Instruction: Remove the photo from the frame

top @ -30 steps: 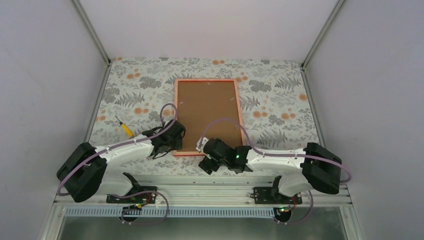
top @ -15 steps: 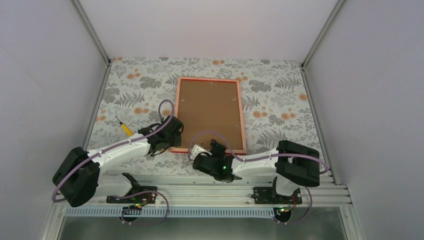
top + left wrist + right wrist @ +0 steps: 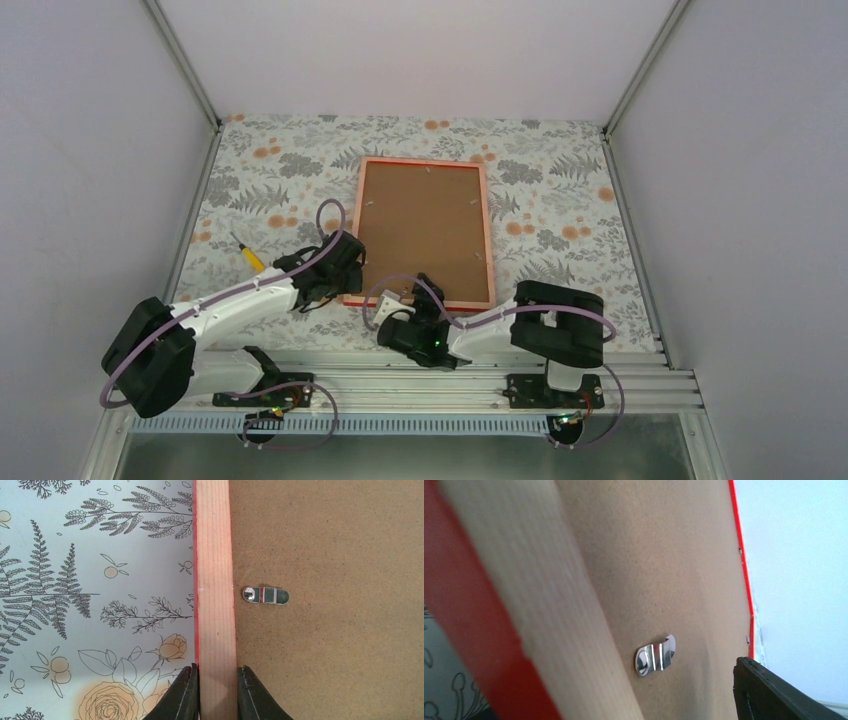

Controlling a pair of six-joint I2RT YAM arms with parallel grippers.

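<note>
One frame (image 3: 425,230) on floral tablecloth (image 3: 560,200), pale walls (image 3: 420,50)

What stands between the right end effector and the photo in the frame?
The brown backing board fills the back of the frame, which lies face down, so it covers the photo. Small metal clips sit on the board. The photo itself is not visible.

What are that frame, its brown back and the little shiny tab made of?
The frame looks like pale bare wood, straight grain showing, with red paint on its outer edge. Its brown back seems fibreboard: matte, speckled, no grain. The tab is probably metal; it reflects like a mirror.
</note>
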